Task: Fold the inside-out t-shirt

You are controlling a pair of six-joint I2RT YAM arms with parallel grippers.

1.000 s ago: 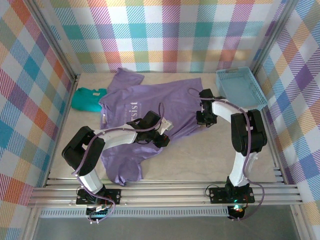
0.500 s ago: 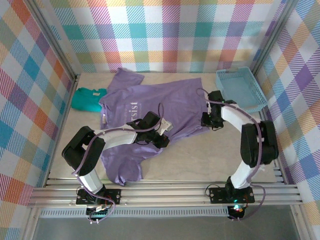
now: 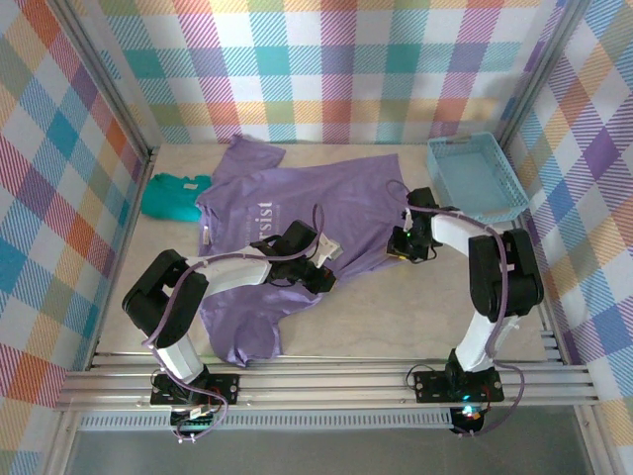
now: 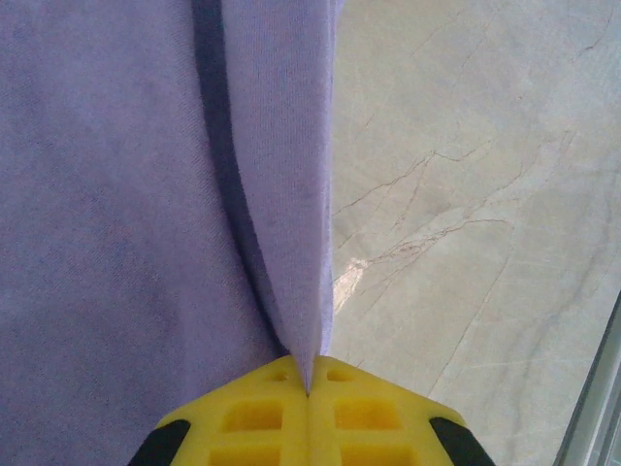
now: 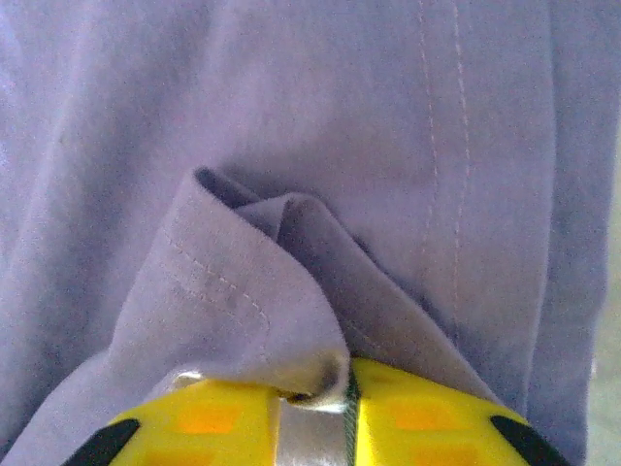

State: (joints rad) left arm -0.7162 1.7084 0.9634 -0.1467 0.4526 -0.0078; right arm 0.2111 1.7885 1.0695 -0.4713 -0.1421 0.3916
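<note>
From above, the inside-out t-shirt (image 3: 336,198) sprawls mid-frame, limp and light. Left wrist view: the left gripper (image 4: 309,388) is pinched shut on a fold. Right wrist view: the right gripper (image 5: 344,381) is narrow, nipping the stitched hem, which I'd say is not yet a sound hold.

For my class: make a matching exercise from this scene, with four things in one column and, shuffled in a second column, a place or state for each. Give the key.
Column one
1. t-shirt
2. teal garment
3. blue basket
4. left gripper

Column two
A. in the far right corner
B. spread out across the middle
C. folded, at the far left
D. shut on a fold of lavender cloth

Pairs: 1-B, 2-C, 3-A, 4-D
</note>
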